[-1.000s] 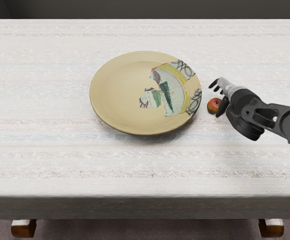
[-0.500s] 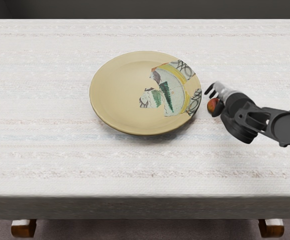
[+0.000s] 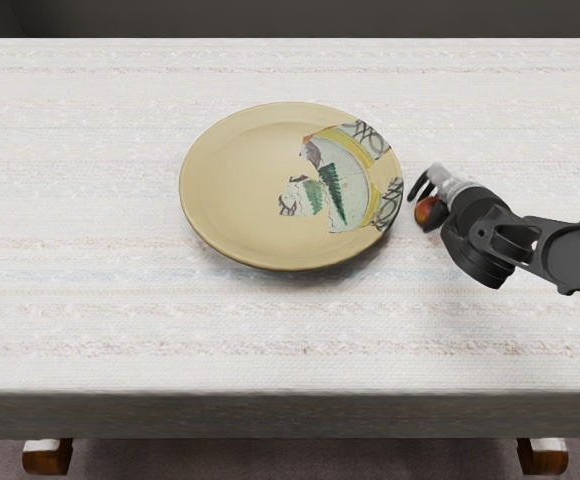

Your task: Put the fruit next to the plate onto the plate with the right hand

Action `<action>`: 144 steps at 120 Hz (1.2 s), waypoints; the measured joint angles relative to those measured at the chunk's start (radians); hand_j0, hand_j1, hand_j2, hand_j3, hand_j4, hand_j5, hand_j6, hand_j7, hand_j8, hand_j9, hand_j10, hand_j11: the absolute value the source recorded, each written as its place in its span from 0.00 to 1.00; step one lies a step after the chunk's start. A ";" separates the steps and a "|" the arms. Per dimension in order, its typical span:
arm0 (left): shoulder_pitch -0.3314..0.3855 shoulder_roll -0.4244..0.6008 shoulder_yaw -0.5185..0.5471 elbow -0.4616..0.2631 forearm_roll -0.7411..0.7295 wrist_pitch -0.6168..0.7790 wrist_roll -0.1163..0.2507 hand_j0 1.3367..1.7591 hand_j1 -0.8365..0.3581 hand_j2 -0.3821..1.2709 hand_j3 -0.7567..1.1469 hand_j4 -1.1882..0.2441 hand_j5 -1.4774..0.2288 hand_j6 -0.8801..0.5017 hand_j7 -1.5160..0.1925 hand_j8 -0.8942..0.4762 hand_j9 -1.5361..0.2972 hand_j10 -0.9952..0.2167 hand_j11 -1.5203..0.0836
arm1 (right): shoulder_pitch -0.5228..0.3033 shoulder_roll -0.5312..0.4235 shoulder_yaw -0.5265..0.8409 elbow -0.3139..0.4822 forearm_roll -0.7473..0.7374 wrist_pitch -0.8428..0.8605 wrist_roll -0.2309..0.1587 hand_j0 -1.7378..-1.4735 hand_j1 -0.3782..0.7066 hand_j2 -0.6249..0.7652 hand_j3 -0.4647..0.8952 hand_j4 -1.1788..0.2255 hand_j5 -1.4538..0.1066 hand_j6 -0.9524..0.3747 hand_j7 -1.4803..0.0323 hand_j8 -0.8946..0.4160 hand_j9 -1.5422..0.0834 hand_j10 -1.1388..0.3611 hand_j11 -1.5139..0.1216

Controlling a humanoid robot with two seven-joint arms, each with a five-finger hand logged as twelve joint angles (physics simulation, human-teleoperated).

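Dark grey right arm (image 3: 560,255), rounded joint housings (image 3: 485,250), pale silver wrist (image 3: 457,189), black fingers (image 3: 420,183).

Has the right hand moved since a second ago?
Yes: the right hand shifted slightly left toward the plate and is now curled over the fruit.

Pale woven table (image 3: 270,330), wooden feet (image 3: 48,456), dark wall (image 3: 270,18) behind

The plate (image 3: 240,190) is tan (green-yellow painted patch), fruit (image 3: 425,209) reddish-orange, hand (image 3: 446,192) dark grey.
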 joint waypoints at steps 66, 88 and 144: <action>0.000 0.000 0.000 0.000 0.000 0.000 0.000 0.76 0.99 0.23 0.40 0.83 0.87 0.64 0.89 0.65 0.84 0.82 0.95 | 0.002 -0.047 0.035 -0.015 0.024 -0.014 0.003 0.34 0.49 0.58 0.34 0.26 0.21 0.30 0.26 0.34 0.25 0.29 0.21; 0.000 0.000 0.000 0.000 0.000 0.000 0.000 0.76 0.99 0.23 0.40 0.83 0.87 0.64 0.89 0.65 0.84 0.82 0.95 | 0.015 -0.073 0.103 -0.010 0.030 -0.013 0.003 0.34 0.46 0.55 0.34 0.26 0.19 0.29 0.26 0.33 0.23 0.28 0.19; 0.000 0.000 0.000 0.000 0.000 0.000 0.000 0.76 0.99 0.23 0.40 0.83 0.87 0.64 0.89 0.65 0.84 0.82 0.95 | 0.125 -0.010 0.227 0.046 0.036 -0.013 0.003 0.33 0.46 0.56 0.34 0.27 0.18 0.30 0.25 0.34 0.22 0.29 0.18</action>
